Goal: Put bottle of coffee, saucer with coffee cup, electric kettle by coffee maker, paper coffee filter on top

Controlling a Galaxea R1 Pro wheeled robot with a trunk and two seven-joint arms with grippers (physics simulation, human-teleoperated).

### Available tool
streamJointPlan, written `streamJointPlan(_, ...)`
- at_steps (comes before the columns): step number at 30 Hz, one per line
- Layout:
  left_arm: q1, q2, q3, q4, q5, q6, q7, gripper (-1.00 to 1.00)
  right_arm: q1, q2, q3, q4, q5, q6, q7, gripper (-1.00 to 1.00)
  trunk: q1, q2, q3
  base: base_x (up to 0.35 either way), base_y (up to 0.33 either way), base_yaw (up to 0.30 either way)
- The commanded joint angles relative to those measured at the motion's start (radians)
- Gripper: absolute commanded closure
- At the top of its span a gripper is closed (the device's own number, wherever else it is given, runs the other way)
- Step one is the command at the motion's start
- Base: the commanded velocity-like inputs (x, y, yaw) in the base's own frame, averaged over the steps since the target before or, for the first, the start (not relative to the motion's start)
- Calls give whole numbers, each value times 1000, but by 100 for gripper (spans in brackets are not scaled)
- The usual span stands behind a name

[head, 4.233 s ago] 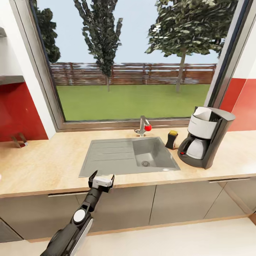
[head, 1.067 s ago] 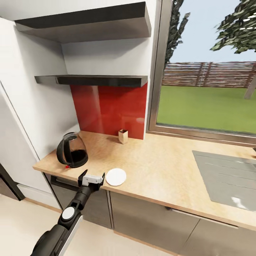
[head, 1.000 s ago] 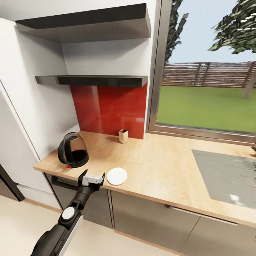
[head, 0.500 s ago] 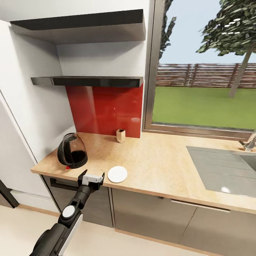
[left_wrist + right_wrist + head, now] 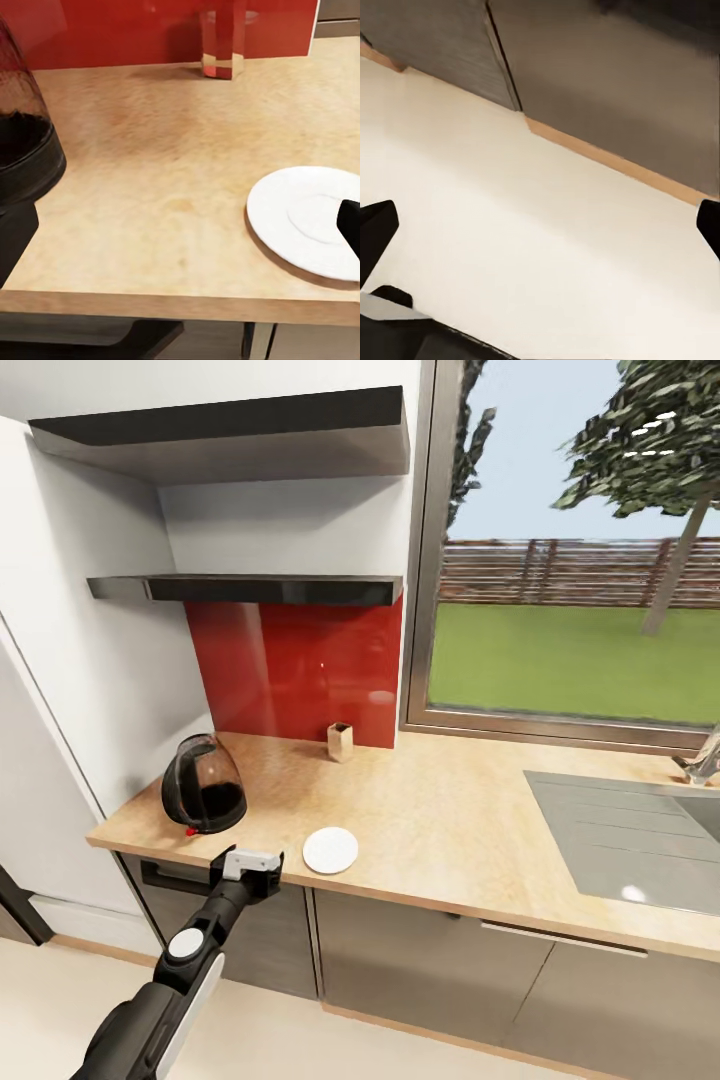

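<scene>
No readable text, labels, brands or numbers anywhere I look. My kettle (image 5: pixel 203 796), saucer (image 5: pixel 330 850) and the small holder (image 5: pixel 340 741) by the red backsplash carry no print I can make out.

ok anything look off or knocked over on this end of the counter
Nothing stands out. The electric kettle stands upright near the corner of the kitchen countertop, the saucer lies flat and bare near the front edge, apart from the kettle, and nothing looks spilled. The left pincer hangs open just off the counter's front edge.
</scene>
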Motion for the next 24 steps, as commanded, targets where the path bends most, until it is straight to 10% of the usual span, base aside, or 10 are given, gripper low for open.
streamJointPlan(1,-2,1,-3,-2,6,10,8,-100,-1,0,6,-48,4,-9,40,-100,1,-2,-2,0,0,0)
streamJointPlan(8,-4,3,84,-3,7,80,-8,-100,-1,5,15,-398,2,-10,270,-100,1,-2,-2,0,0,0)
streamJointPlan(16,-5,29,267,-1,3,119,-243,-100,-1,5,112,-751,-5,217,312,-100,1,-2,-2,0,0,0)
streamJointPlan(24,-39,28,284,-1,-1,228,-276,-100,-1,39,237,-908,-75,331,308,-100,1,-2,-2,0,0,0)
